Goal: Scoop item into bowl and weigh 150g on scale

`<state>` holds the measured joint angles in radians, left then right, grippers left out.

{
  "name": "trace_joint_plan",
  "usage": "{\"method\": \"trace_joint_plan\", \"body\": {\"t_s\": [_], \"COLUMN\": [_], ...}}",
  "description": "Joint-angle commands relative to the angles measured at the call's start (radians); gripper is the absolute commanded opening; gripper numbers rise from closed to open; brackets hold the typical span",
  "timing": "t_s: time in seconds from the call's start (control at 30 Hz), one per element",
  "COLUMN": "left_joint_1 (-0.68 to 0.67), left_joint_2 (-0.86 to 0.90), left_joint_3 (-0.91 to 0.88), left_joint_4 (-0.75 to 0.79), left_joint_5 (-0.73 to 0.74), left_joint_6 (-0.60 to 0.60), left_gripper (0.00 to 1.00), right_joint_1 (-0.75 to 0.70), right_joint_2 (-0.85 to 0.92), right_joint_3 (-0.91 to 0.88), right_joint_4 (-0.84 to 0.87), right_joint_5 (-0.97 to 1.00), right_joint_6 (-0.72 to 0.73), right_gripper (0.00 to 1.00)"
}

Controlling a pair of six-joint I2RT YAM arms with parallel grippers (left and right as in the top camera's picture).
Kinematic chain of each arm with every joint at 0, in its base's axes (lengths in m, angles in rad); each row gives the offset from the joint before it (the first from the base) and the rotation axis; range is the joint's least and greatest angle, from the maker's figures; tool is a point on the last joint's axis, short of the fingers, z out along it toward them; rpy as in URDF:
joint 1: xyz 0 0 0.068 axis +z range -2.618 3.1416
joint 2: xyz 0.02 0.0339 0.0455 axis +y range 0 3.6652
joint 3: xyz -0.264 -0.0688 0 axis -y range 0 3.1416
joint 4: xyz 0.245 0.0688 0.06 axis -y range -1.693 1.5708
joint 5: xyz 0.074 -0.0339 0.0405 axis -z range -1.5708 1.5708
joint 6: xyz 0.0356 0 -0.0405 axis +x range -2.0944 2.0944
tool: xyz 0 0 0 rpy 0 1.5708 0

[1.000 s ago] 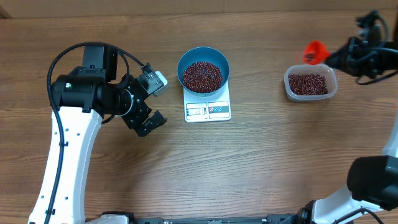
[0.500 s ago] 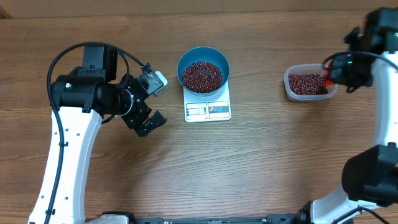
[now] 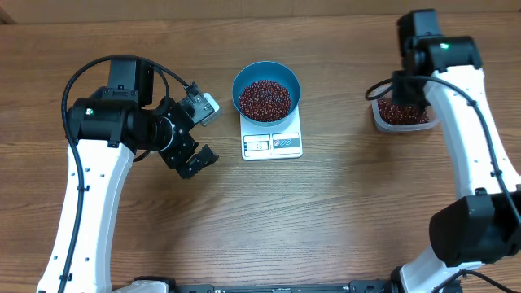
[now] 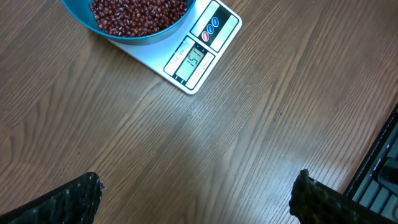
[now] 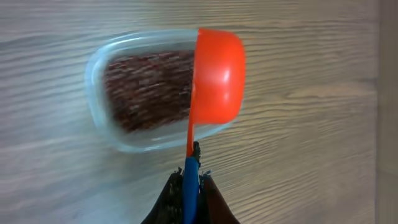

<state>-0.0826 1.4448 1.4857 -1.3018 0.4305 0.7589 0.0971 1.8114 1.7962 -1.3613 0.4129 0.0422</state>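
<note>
Filling the round deep blue bowl [image 3: 238, 88], the small dark red-brown beans [image 3: 264, 99] lie in a loose heap, and the bowl stands on the small flat white rectangular scale [image 3: 273, 145] toward the worktop's far edge, near its middle. Near the far right corner, the right gripper [image 5: 191, 180] is clamped narrow on the blue handle of a small red plastic scoop [image 5: 217, 74], which is tipped on its side over one end of a clear rectangular plastic tub [image 5: 102, 118] holding more beans. The left gripper [image 3: 199, 132] hangs left of the scale, jaws wide and holding nothing.

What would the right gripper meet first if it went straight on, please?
Probably the clear tub of beans: the right gripper, shut on the red scoop, points toward it, scoop overlapping its rim. Depth unclear.
</note>
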Motion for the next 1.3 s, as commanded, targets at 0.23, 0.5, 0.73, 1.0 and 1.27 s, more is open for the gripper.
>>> {"method": "trace_joint_plan", "body": {"t_s": [0.23,0.5,0.73,1.0,1.27], "left_joint_1": [0.004,0.004,0.004,0.004,0.004], "left_joint_2": [-0.012,-0.012,-0.012,-0.012,-0.012], "left_joint_3": [0.02,0.02,0.02,0.02,0.02], "left_joint_4": [0.001,0.001,0.001,0.001,0.001], "left_joint_5": [0.004,0.004,0.004,0.004,0.004], "left_joint_6": [-0.007,-0.007,-0.007,-0.007,-0.007], "left_gripper": [1.0,1.0,0.99,1.0,1.0], "right_joint_1": [0.089,0.136,0.252,0.334,0.373], "right_joint_2": [-0.015,0.039,0.056,0.079,0.179], "right_joint_3": [0.285,0.184,0.103,-0.01,-0.061], "right_joint_4": [0.021,0.076,0.15,0.323,0.421], "right_joint_5": [-0.665,-0.8,-0.795,-0.583,-0.414], "right_joint_6": [-0.133,-0.241,-0.284,-0.284,-0.284], "right_gripper": [0.04,0.06,0.04,0.04,0.04]}}
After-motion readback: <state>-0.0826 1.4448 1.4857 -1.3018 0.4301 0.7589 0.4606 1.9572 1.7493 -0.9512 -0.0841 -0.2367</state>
